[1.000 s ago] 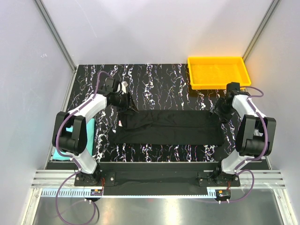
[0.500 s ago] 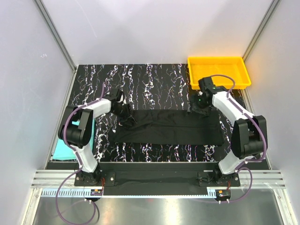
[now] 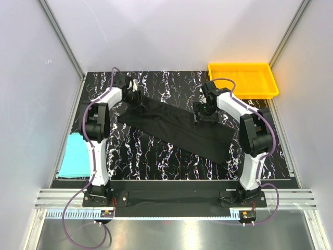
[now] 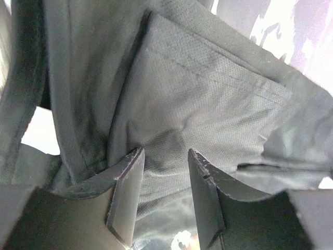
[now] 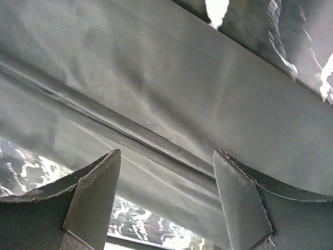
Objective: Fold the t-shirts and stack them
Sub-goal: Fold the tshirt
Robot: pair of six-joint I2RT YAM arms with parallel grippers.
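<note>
The black t-shirt (image 3: 179, 130) lies as a long folded strip, slanting from the far left to the near right of the marbled mat. My left gripper (image 3: 133, 97) is at its far-left end; in the left wrist view the left gripper (image 4: 165, 179) has its jaws close together, with a bunch of the black t-shirt (image 4: 208, 99) pinched between them. My right gripper (image 3: 203, 111) hovers over the strip's far edge; in the right wrist view the right gripper (image 5: 166, 200) has its jaws wide apart above the black t-shirt (image 5: 171, 88). The teal t-shirt (image 3: 76, 155) lies folded at the left.
A yellow tray (image 3: 242, 79) stands at the far right corner of the mat. The teal t-shirt lies on the mat's near left corner, beside the left arm. Grey walls close in both sides and the back.
My left gripper has pulled the black shirt's left end toward the far left, so the strip now slants. My right gripper has moved left and farther along the strip's far edge.
</note>
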